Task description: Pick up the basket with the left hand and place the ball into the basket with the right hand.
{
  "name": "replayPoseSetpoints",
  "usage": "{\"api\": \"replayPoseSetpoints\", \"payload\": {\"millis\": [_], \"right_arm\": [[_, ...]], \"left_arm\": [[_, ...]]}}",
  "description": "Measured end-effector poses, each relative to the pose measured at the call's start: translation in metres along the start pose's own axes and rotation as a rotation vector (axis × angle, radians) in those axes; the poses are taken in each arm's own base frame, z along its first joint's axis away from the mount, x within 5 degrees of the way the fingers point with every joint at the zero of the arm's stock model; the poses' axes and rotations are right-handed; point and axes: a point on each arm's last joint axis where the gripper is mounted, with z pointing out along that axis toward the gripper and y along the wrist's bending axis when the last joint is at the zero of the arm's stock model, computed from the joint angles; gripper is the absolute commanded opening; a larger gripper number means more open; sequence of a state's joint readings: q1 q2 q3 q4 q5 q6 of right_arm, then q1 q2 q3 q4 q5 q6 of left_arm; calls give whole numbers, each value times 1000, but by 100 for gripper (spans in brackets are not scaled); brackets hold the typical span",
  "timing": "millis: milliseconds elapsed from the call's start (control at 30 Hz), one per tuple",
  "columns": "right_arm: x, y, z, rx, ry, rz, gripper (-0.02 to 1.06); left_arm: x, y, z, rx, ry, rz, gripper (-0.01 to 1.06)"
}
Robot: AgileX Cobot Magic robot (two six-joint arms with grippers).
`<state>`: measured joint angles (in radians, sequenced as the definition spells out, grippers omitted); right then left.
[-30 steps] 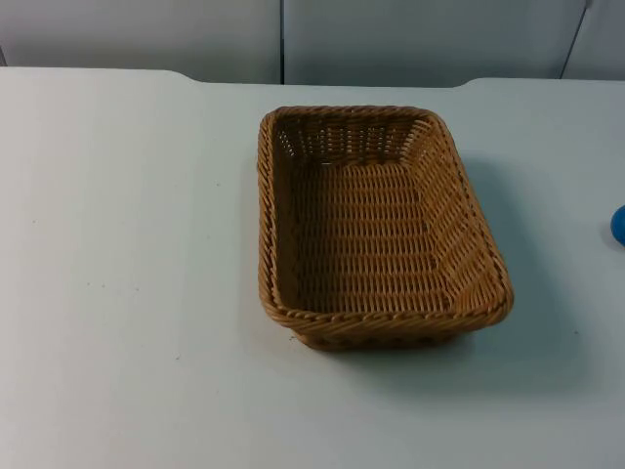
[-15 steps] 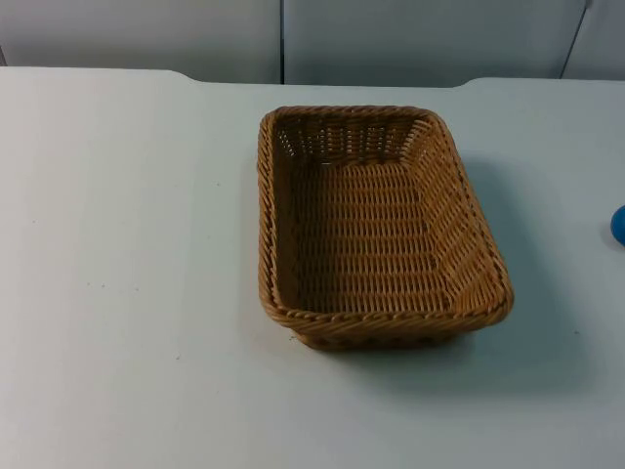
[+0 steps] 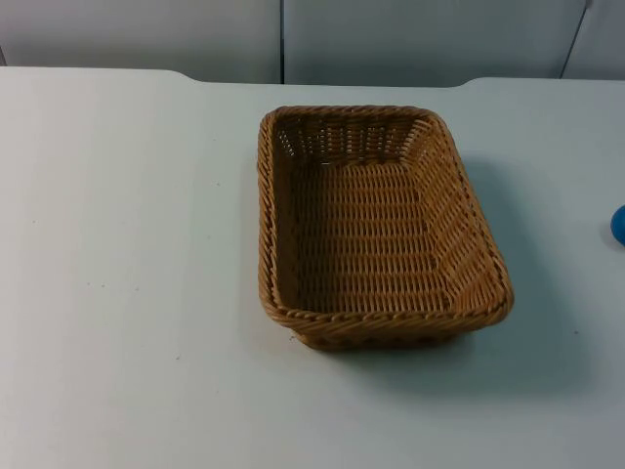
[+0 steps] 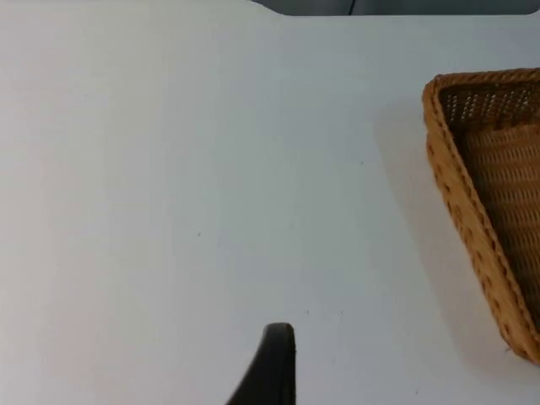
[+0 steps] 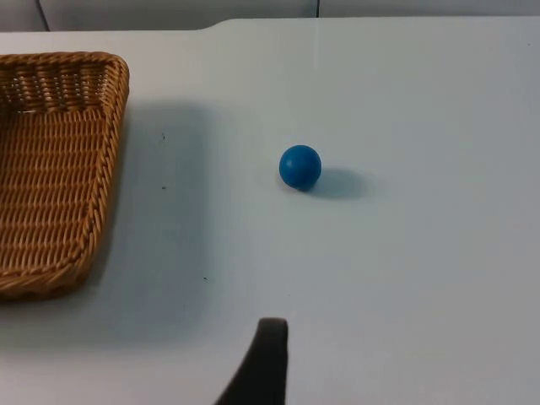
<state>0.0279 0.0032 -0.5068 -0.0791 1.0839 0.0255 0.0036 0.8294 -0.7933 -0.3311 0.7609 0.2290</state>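
On white table (image 3: 127, 293), basket (image 3: 376, 230), ball (image 3: 619, 225) edge-cropped

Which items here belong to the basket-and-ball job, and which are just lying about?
Job items:
- basket, standing on the table, nothing in it
- blue ball, on the table apart from the basket

Lying about:
- nothing besides the white table

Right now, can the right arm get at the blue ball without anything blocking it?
Probably yes. The ball sits alone on bare table, apart from the basket, with nothing between it and the right gripper's fingertip.
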Motion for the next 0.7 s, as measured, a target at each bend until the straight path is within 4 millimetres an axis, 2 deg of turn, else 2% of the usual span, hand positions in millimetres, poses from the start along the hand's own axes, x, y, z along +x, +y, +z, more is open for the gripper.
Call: {"api": "replayPoseSetpoints", "payload": {"millis": [167,333,367,467,533,667,700], "right_arm": [[0,0,0,0,0,0,82],[0,0,0,0,0,0,82],[0,0,0,0,0,0,82],[0,0,0,0,0,0,82],[0,0,0,0,0,0,82],[0,0,0,0,0,0,82],[0,0,0,0,0,0,82]], "left_arm": [[-32,-3,15,66,-8,17,80],[-51,-5,31,130,-14,8,80],[-51,-5,31,130,-14,8,80],[-60,-8,49,204,-8,-7,80],[-62,-8,52,214,-7,-9,80],[-69,-7,84,293,25,-46,80],[-69,-7,84,293,25,-46,80]]}}
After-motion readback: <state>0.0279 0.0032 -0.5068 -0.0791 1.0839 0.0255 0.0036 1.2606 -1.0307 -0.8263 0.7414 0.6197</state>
